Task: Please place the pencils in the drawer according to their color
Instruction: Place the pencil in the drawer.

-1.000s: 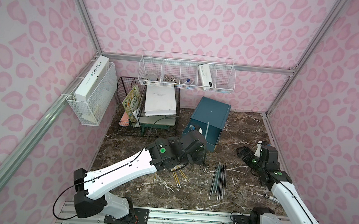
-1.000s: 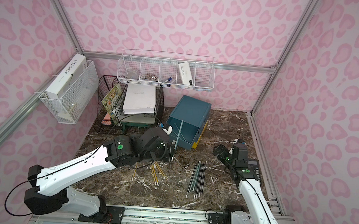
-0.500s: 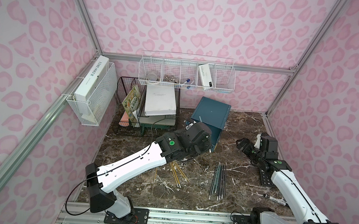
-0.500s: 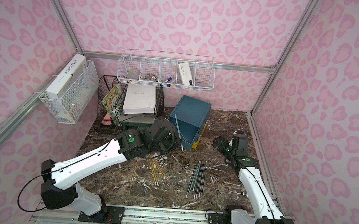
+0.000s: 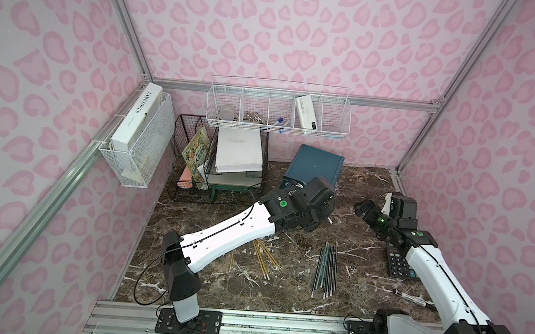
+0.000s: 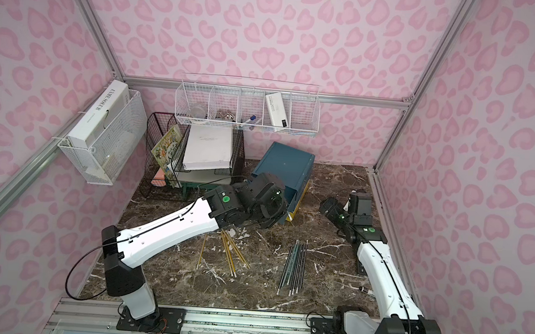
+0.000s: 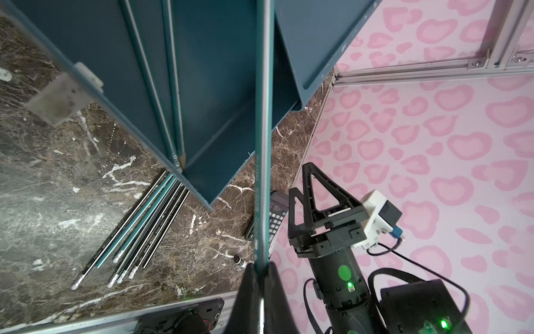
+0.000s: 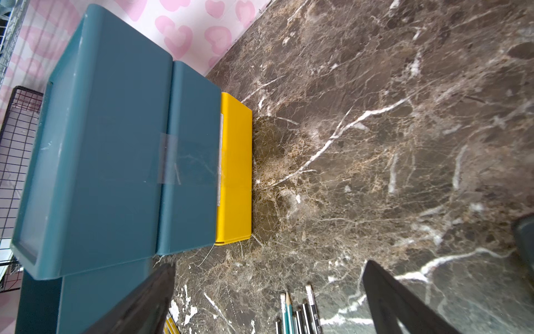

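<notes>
Thin teal-green pencil [image 7: 264, 144] is pinched at one end by the left gripper [image 7: 261, 267], jaws clamped on it. Its shaft extends over the pulled-out dark-teal plastic drawer [image 7: 219, 121], where two teal pencils [image 7: 170, 86] lie along a wall. The boxy teal cabinet [image 5: 315, 161] stands at the back of the brown marble tabletop [image 5: 282, 293]. A row of black and teal pencils [image 5: 326, 270] and scattered yellow pencils [image 5: 264, 259] lie nearer the front. Right gripper [image 8: 267, 274] hangs beside the cabinet, jaws wide, holding nothing.
</notes>
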Robot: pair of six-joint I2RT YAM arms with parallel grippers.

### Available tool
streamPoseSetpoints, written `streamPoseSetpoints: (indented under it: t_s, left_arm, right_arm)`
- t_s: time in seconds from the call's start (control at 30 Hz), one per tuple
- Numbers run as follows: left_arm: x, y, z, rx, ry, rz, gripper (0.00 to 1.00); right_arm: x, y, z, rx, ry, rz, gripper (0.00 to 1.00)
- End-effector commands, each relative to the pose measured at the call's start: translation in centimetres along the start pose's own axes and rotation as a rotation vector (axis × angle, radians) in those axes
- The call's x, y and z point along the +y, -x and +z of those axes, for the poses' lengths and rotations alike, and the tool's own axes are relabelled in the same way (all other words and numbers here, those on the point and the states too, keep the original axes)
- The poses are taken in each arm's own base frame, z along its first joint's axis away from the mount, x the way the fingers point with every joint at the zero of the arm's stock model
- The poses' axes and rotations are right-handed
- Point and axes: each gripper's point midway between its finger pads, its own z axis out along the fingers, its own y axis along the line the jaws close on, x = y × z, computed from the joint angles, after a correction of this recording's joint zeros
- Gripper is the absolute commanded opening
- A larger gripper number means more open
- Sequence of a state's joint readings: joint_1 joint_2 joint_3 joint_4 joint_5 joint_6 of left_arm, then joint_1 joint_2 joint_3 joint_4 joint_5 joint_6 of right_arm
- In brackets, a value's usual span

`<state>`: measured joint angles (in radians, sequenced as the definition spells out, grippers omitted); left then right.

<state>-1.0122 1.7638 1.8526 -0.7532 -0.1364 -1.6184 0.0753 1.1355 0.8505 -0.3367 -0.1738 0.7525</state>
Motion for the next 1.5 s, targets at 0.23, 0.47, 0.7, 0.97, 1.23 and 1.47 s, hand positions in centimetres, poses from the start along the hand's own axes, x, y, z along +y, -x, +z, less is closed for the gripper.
streamPoseSetpoints:
  t_s: [0.23,0.47,0.7,0.97,1.23,1.47]
  left_arm:
    - [2.1,1.4,0.9,0.018,0.086,-0.056,0.0]
    - [2.4,2.6,2.0,0.039,0.105,-0.064,0.0]
    - [2.2,4.0,3.0,0.047,0.114,-0.047,0.0]
    - [2.4,5.7,4.2,0.042,0.132,-0.035,0.0]
    - [2.8,6.4,5.4,0.044,0.154,-0.02,0.0]
    - [2.0,6.9,5.3,0.038,0.132,0.016,0.5]
  right_arm:
    - [-0.5,-0.3,0.3,0.016,-0.01,0.026,1.0]
    - [-0.9,-0.3,0.6,0.019,-0.02,0.031,1.0]
    - [-1.3,-0.2,0.8,0.02,-0.025,0.037,1.0]
    - [-1.9,-0.4,0.9,0.024,-0.033,0.039,1.0]
    - [-2.4,-0.4,0.8,0.023,-0.034,0.044,1.0]
    - [-2.6,-0.4,0.7,0.023,-0.031,0.045,1.0]
